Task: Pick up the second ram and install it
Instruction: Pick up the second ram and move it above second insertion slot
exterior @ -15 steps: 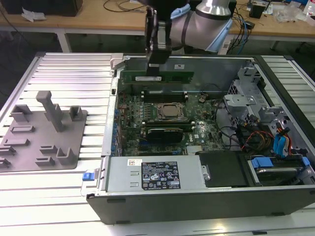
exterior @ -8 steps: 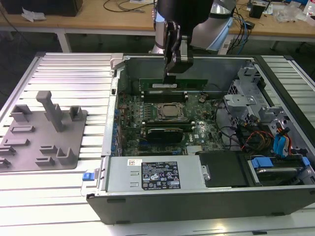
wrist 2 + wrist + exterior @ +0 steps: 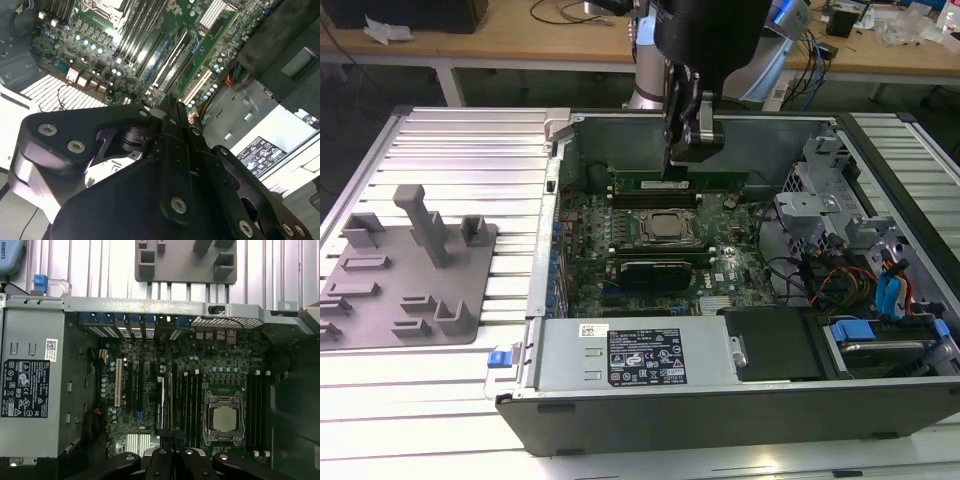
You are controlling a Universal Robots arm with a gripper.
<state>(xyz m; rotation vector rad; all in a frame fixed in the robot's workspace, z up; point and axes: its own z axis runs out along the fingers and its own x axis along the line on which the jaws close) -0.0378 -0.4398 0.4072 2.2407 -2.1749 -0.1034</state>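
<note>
Our black end effector (image 3: 677,163) pinches the long thin green ram stick (image 3: 720,181) at its middle, level right under it along the black plastic slots (image 3: 655,198), so it goes in straight.

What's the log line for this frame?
claw: shut on second ram | position: upright over memory slots beside CPU socket | seating: cannot tell

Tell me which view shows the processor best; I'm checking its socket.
The first wrist view: the processor faces the camera squarely, nothing covering it. The exterior view shows it at a slant; the second wrist view catches a bit of its socket frame.
</note>
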